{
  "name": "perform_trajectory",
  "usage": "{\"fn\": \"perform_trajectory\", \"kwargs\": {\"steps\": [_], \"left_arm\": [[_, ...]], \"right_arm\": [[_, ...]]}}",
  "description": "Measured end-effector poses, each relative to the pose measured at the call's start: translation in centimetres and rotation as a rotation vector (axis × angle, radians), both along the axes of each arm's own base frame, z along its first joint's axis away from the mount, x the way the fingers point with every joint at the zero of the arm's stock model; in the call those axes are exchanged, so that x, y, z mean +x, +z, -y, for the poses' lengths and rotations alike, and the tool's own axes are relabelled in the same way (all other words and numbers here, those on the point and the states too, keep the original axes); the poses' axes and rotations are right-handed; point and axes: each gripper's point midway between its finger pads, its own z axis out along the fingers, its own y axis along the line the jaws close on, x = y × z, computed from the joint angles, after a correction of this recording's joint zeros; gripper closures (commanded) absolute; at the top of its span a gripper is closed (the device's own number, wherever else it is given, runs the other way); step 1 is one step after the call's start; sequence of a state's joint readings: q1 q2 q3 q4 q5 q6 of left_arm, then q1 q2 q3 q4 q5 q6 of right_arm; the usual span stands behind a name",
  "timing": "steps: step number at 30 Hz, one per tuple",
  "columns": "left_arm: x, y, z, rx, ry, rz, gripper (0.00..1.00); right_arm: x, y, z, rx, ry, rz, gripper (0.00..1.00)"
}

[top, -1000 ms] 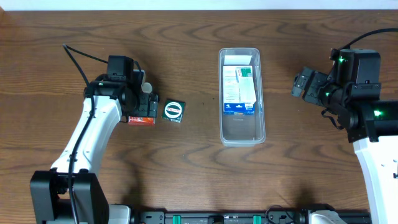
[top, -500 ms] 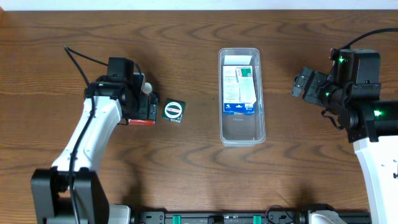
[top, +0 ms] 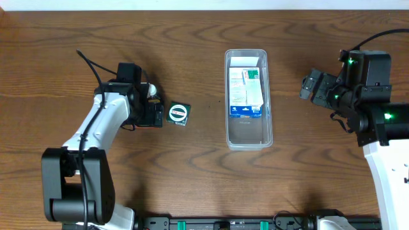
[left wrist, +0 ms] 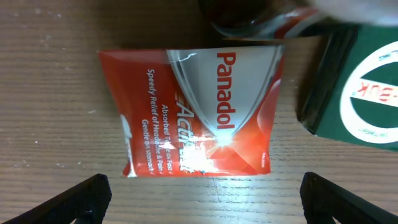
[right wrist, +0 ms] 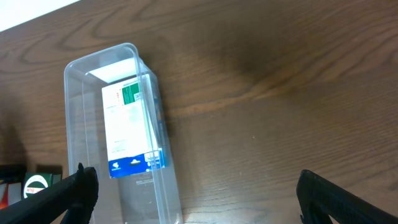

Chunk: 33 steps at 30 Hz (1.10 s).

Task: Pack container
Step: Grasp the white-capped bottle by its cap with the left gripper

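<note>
Container: the clear container (top: 249, 133) lay lengthwise at mid-table (top: 192, 51), white label at its far end.
Contents: one white box (top: 246, 93) with green and blue print filled the far and middle part; the near end was bare.
Left gripper: the left gripper (left wrist: 205, 199) hung over a red Panadol box (left wrist: 196, 112), fingers spread wide to either side of it, nothing clamped.
Neighbour: a green box (top: 178, 114) sat just beside the red one, on the container's side.
Right gripper: the right gripper (top: 313, 86) stood wide apart and empty.
Container to claws: it lay well right of the left gripper, past the green box, and near the right gripper, to its left.
Risk, pickup: the finger nearest the green box could likely shove it on descent or closing, the gap being slim.
Risk, grip: glossy card might slip or crush.
Risk, placing: little free floor remained, so the red box could catch the rim or ride up on the white box.
</note>
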<state>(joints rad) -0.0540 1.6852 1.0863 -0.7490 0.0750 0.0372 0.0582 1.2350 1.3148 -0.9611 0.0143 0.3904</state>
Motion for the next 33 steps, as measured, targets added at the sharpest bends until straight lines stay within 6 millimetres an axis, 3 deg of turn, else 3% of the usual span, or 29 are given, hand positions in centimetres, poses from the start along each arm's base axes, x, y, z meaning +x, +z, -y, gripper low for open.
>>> {"fn": "perform_trajectory", "kwargs": {"steps": [8, 11, 14, 19, 25, 29, 33], "left_arm": [[0.9, 5.5, 0.0, -0.012, 0.011, 0.184, 0.02], [2.6, 7.6, 0.1, -0.019, 0.011, 0.304, 0.02], [4.4, 8.5, 0.2, -0.025, 0.010, 0.384, 0.02], [6.8, 8.7, 1.1, -0.068, -0.005, 0.459, 0.00], [7.7, 6.6, 1.8, -0.106, -0.017, 0.429, 0.06], [7.7, 5.3, 1.9, -0.109, -0.013, 0.396, 0.16], [8.0, 5.3, 2.0, -0.115, -0.015, 0.406, 0.28]], "right_arm": [[0.0, 0.0, 0.0, 0.000, 0.000, 0.000, 0.01], [0.0, 0.0, 0.0, 0.000, 0.000, 0.000, 0.01], [0.0, 0.0, 0.0, 0.000, 0.000, 0.000, 0.01], [0.0, 0.0, 0.0, 0.000, 0.000, 0.000, 0.01], [0.0, 0.0, 0.0, 0.000, 0.000, 0.000, 0.01], [0.0, 0.0, 0.0, 0.000, 0.000, 0.000, 0.01], [0.0, 0.0, 0.0, 0.000, 0.000, 0.000, 0.01]]}}
